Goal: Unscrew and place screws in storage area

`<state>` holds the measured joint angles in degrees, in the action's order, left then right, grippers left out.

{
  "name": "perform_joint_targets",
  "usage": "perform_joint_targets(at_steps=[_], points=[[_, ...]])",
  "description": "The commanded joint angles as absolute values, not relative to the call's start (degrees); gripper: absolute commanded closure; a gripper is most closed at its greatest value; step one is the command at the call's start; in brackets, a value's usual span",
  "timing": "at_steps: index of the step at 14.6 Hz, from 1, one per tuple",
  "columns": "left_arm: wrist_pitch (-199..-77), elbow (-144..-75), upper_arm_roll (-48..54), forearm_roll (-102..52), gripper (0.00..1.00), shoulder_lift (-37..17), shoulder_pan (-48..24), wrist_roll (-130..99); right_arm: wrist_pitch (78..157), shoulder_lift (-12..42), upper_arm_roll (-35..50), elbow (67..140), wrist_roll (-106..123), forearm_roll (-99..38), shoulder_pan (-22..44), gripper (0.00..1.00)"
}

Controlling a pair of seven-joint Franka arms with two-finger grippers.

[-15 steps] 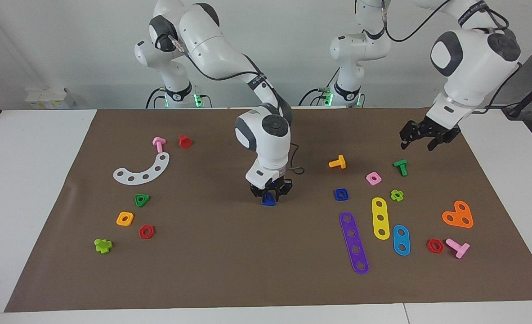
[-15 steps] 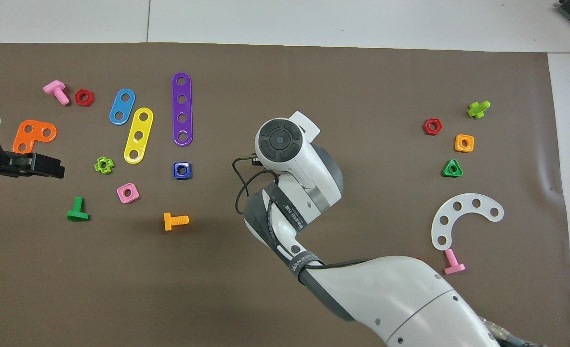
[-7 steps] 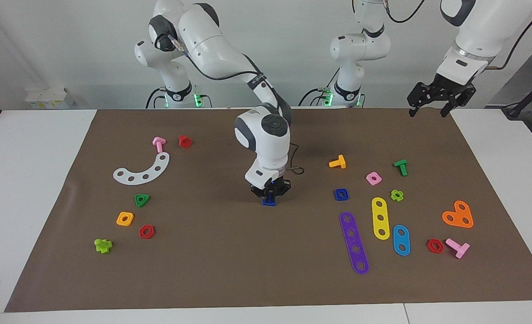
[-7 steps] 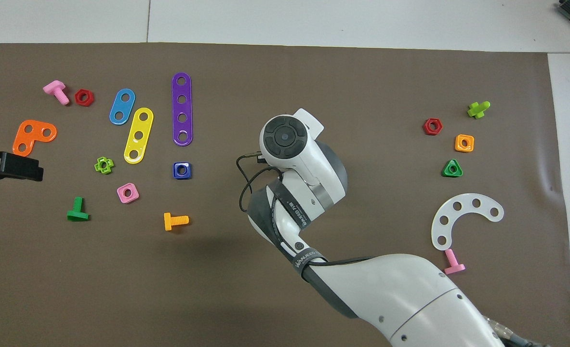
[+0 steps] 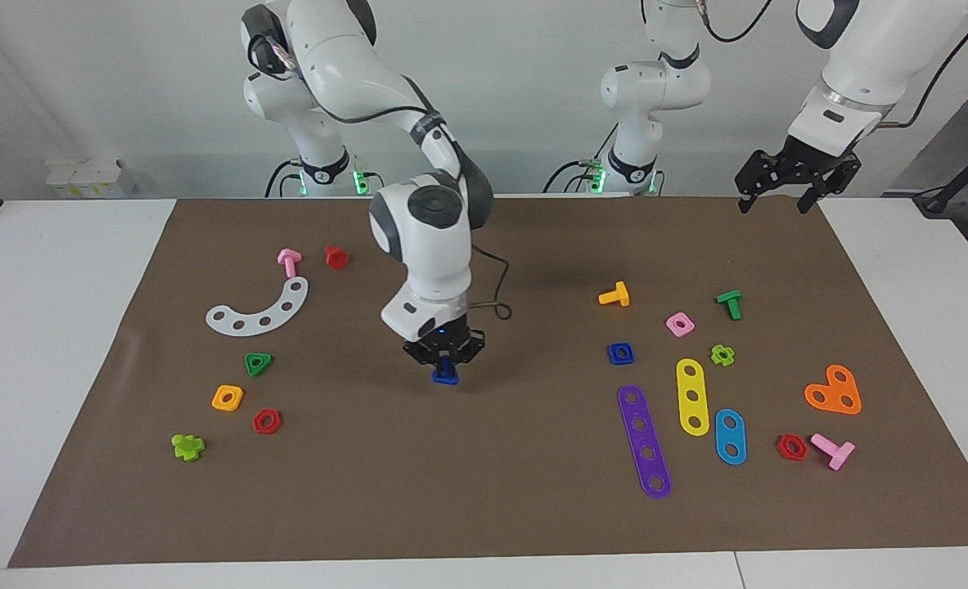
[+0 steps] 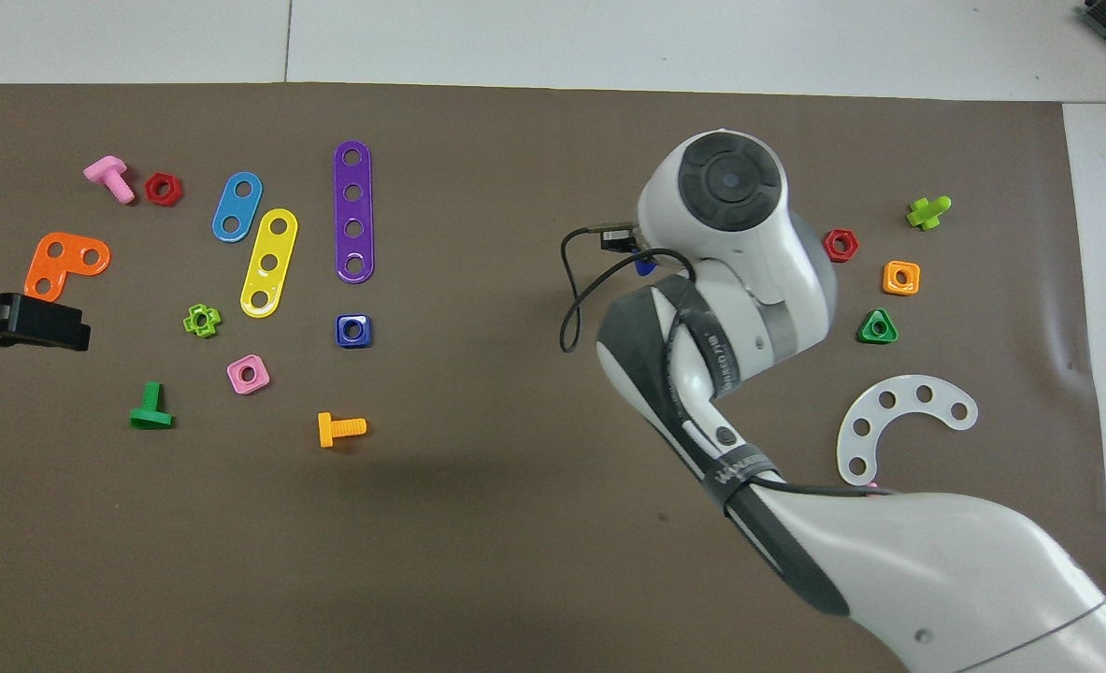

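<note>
My right gripper (image 5: pixel 444 362) is shut on the dark-blue screw (image 5: pixel 444 375) and holds it well above the brown mat (image 5: pixel 418 491), near the middle. In the overhead view the arm's wrist covers the gripper, and only a bit of the screw (image 6: pixel 644 267) shows. The storage area is the group of small parts toward the right arm's end: a green triangular nut (image 5: pixel 258 363), an orange square nut (image 5: pixel 227 397), a red hex nut (image 5: pixel 267 420) and a lime piece (image 5: pixel 187 446). My left gripper (image 5: pixel 794 182) is open and empty, raised over the mat's edge at the left arm's end.
A flat blue square nut (image 5: pixel 621 352) lies near purple (image 5: pixel 644 442), yellow (image 5: pixel 692 396) and blue (image 5: pixel 730 436) strips toward the left arm's end. An orange bolt (image 5: pixel 614 294), a green bolt (image 5: pixel 729 303) and a pink nut (image 5: pixel 679 324) lie there too. A white curved strip (image 5: pixel 261 311) lies nearer the robots than the storage group.
My right gripper has carried the dark-blue screw toward the right arm's end of the table. My left gripper rose from above the green bolt and now waits high.
</note>
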<state>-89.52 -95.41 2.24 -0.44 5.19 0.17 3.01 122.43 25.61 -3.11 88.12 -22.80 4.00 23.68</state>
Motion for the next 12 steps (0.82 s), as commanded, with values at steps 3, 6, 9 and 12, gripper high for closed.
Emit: perform_joint_targets(at_steps=[3, 6, 9, 12], points=[[-89.12, -94.83, 1.85, 0.97, 0.00, 4.92, -0.88, 2.81, 125.85, 18.46, -2.11, 100.97, -9.34, 2.21, 12.76, 1.00], [-89.03, -95.36, 1.85, 0.97, 0.00, 5.10, -0.88, 2.29, 132.78, 15.92, -2.20, 109.48, -0.74, -2.97, 7.84, 1.00], [-88.16, -95.45, 1.76, 0.97, 0.00, 5.27, -0.62, 2.20, 135.88, 13.89, -2.11, 115.91, 3.33, -3.60, 5.37, 1.00], [-88.59, -95.45, 1.14, 0.88, 0.00, 5.27, 0.35, 2.20, 135.88, 12.83, -2.20, 118.38, 5.71, -3.69, 3.87, 1.00]])
